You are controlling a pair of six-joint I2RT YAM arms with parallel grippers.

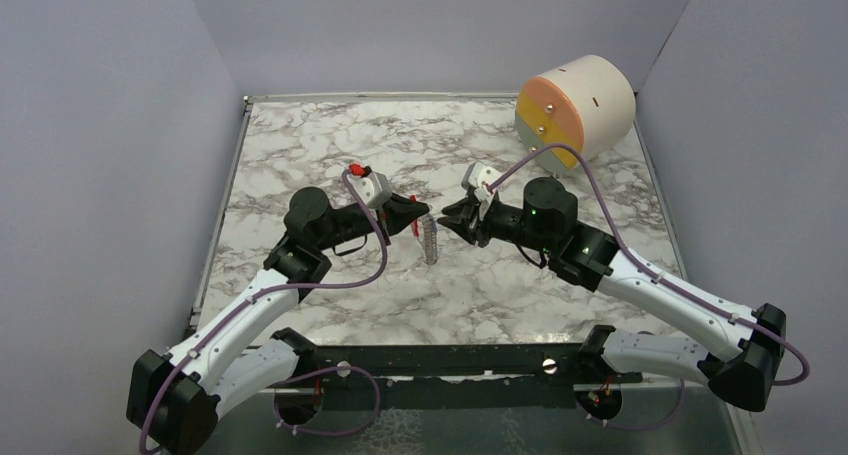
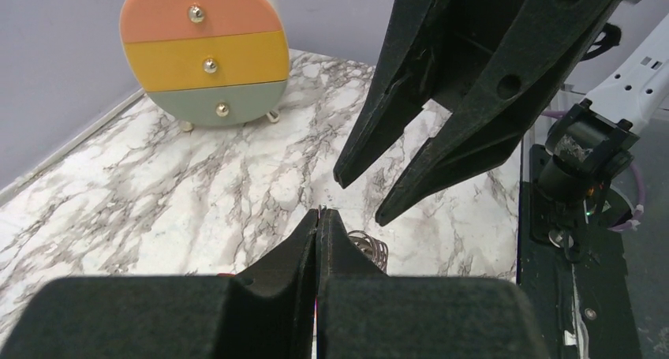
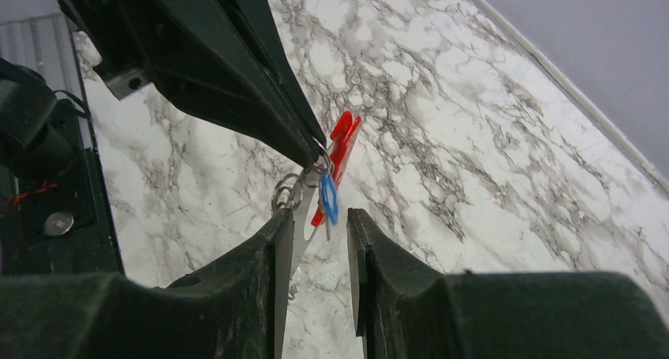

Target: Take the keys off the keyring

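Plain grey walls (image 1: 120, 125) closed in a marbled tabletop (image 1: 320, 145). A small round three-drawer unit (image 1: 575, 110) stood at its far right corner, well apart from the work. Near the middle, the left tool (image 1: 427, 213) was clenched on the top of the keyring (image 1: 430, 243), so that the grey wire coil hung down with its long axis roughly vertical. Whether its lower end touched the tabletop could not be told. From the left wrist camera that tool's fingers pressed flat together, and only a loop of wire ring (image 2: 368, 248) showed past them. The right tool (image 3: 315, 231) was released, its two fingers spread and grasping nothing, and it faced the left tool tip to tip from the right. In the right wrist view the blue-headed key (image 3: 329, 197) dangled just below the left tool's tip, beside the keyring's red piece (image 3: 341, 142). It hung just ahead of the gap between the right tool's fingers, a little toward the right-hand finger in that view. The right tool was the nearer free one. I judged that the coming move turned on a short advance straight ahead to bring the key between its fingers. The coil and wire ring crowded the same spot, so the tool risked catching them as well.
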